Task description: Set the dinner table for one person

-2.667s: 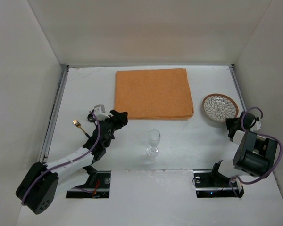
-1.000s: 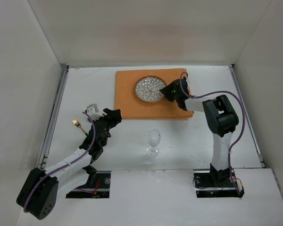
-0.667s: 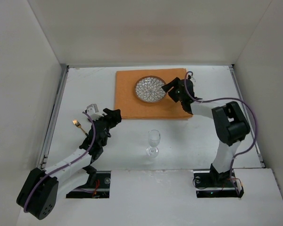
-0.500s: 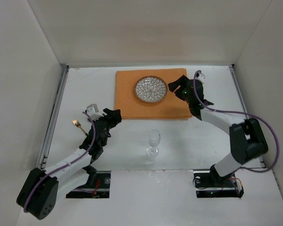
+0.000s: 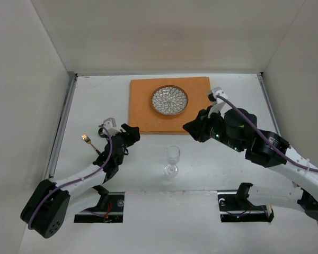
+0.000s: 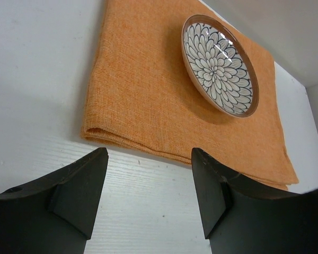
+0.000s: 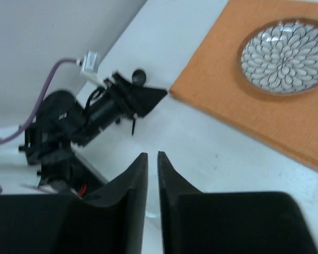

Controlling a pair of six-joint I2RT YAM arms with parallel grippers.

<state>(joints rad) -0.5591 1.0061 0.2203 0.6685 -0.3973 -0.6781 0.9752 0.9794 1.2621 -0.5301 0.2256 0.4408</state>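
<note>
On the white dinner table (image 5: 228,174) lies an orange cloth (image 5: 148,114) (image 6: 148,90) (image 7: 217,90). A flower-patterned plate (image 5: 169,100) (image 6: 220,64) (image 7: 286,55) rests on its far half. A clear wine glass (image 5: 172,159) stands upright in front of the cloth. A gold fork (image 5: 88,141) lies at the left. My left gripper (image 5: 132,131) (image 6: 149,159) hovers open and empty over bare table at the cloth's near left corner. My right gripper (image 5: 188,128) (image 7: 152,154) is shut on nothing, above the cloth's near edge, right of the glass.
White walls close in the table at the back and both sides, with grey rails (image 5: 61,127) along the side edges. The left arm (image 7: 90,116) shows in the right wrist view. Arm bases (image 5: 238,203) sit at the near edge.
The plate went from the right of the table onto the cloth. My right gripper let go of it, drew back towards the near side and closed. The left arm shifted slightly.
</note>
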